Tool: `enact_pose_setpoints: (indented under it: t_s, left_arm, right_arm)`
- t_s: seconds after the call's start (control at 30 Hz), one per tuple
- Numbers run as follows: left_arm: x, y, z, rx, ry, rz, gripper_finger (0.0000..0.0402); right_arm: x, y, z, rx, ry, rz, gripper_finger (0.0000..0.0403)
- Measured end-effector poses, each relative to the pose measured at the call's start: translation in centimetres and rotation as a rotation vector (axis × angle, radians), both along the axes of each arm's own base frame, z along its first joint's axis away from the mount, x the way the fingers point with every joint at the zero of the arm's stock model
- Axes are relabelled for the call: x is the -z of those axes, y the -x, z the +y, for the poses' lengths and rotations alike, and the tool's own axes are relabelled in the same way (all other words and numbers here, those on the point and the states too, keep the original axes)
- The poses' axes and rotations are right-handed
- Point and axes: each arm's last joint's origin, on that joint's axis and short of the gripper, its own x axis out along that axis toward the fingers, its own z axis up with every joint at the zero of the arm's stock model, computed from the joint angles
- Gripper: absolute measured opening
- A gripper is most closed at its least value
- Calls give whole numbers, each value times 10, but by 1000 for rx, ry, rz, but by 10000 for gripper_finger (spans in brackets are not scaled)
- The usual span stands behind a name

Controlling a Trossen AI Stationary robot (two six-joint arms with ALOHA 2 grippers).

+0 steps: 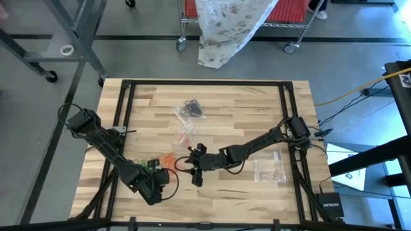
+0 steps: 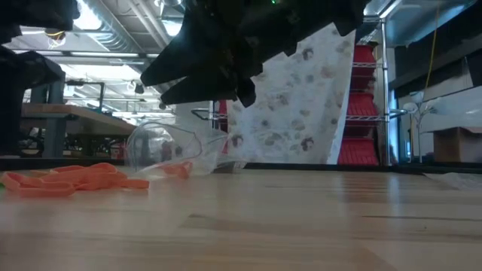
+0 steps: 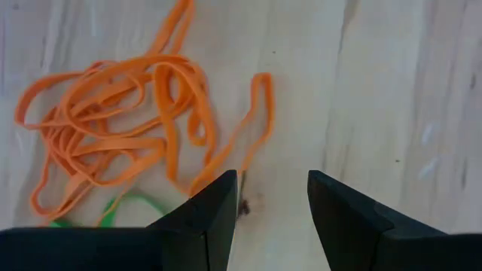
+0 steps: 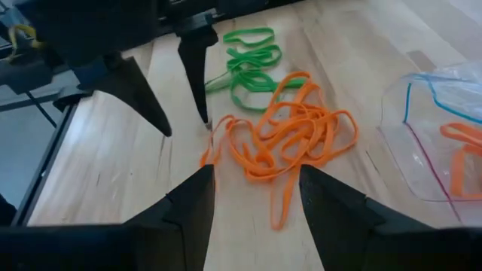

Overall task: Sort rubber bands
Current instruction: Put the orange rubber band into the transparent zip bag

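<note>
High view: rubber bands (image 1: 168, 158) mid-table

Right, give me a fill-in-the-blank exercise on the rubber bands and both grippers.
1. The tangled pile between the two grippers is ____ in colour.
2. The green bands lie on the bare ____, outside any bag.
3. The left gripper and right gripper both stand ____, holding nothing.
4. The clear bag holds an ____ band.

Missing words: orange; table; open; orange
</note>
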Motion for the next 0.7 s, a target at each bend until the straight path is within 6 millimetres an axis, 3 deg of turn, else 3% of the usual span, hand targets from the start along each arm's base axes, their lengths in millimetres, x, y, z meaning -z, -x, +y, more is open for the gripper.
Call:
enact_pose_setpoints:
  t_s: [0.2, 0.43, 0.7]
  left_arm:
    - [0, 0, 1, -1, -4, 3, 155]
    - [-8, 3, 1, -24, 24, -14, 155]
    - [-30, 18, 3, -46, 60, -45, 155]
  right_arm:
    - [-1, -1, -1, 10, -29, -8, 186]
    - [-9, -9, -2, 32, -65, -145, 186]
    - [19, -38, 13, -222, 81, -139, 186]
